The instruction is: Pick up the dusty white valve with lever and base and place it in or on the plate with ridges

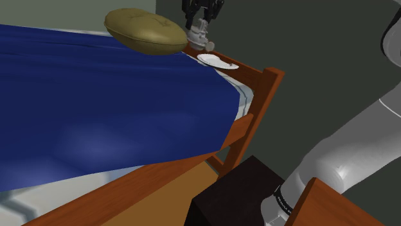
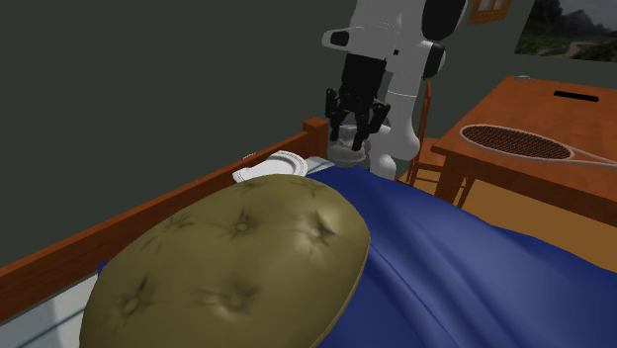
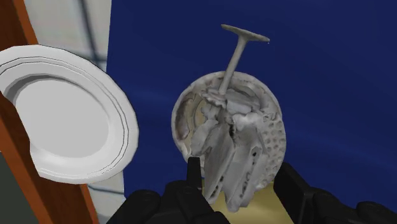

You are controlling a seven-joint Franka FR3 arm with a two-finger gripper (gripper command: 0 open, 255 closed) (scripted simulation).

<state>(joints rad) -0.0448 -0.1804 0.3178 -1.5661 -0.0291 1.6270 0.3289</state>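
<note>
The dusty white valve (image 3: 232, 137), a round base with a thin lever sticking out, sits between my gripper's (image 3: 240, 181) two black fingers, which clasp its body from both sides. From the shoulder view the gripper (image 1: 201, 19) points straight down with the valve (image 1: 200, 36) under it, beside the far corner of the bed. The white ridged plate (image 3: 63, 114) lies close beside the valve, on the bed's edge by the wooden rail. It is also in the shoulder view as the plate (image 1: 217, 61) and in the second exterior view as the plate (image 2: 267, 166), a short way from the gripper (image 2: 354, 130).
An olive tufted pillow (image 1: 146, 31) lies right next to the valve on the blue blanket (image 1: 109, 109). The reddish wooden bed frame (image 1: 267, 86) runs along the bed's edge. A wooden table (image 2: 534, 178) bearing a racket stands beyond the bed. My black stand (image 1: 238, 192) is near the bed's foot.
</note>
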